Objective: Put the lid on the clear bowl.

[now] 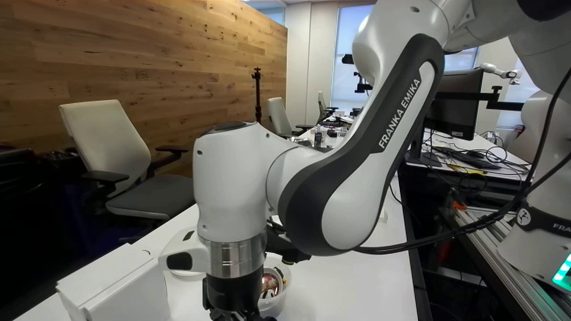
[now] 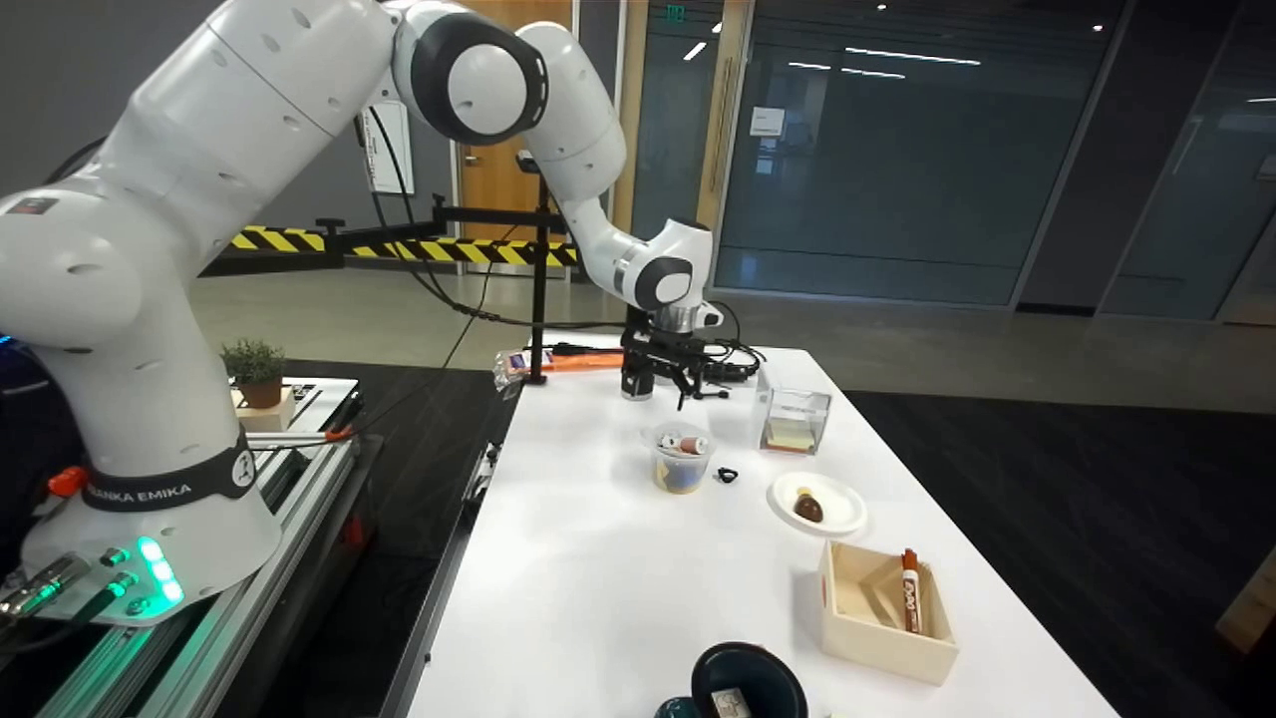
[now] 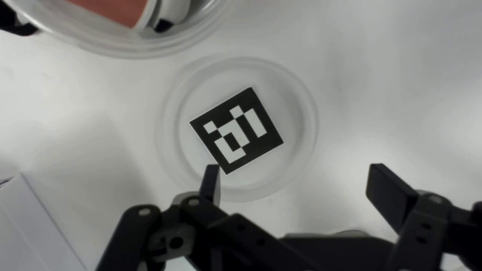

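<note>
Nearest the wrist camera stands the black gripper [image 3: 295, 173], its fingers spread wide and holding nothing.

From the left of the wrist view, low down, comes the corner of a pale, straight-edged thing [image 3: 30, 226]. In the upper left is the clear bowl [image 3: 150, 47], cut by the frame, with a reddish piece [image 3: 116, 11] and a white piece [image 3: 173, 9] inside. Near the bowl, to its right and lower in view, the lid [image 3: 244, 128] lies flat on the white table [image 3: 376, 94], patterned square facing up. It sits mostly toward the finger on the left of this view, whose tip overlaps the lid's lower rim; whether they touch I cannot tell. The finger at right stands well outside the rim.

In an exterior view the arm [image 1: 232, 191] points down, the bowl just right of its lower end and partly hidden by it.

In an exterior view, running rightward, come the bowl, upright; a small black piece [image 2: 727, 476] just beside it; a dark mug [image 2: 743, 663], cut by the bottom edge; a white plate [image 2: 847, 519] bearing a brown item [image 2: 808, 510]; and a wooden box [image 2: 887, 653] with a marker [image 2: 911, 593] inside.
</note>
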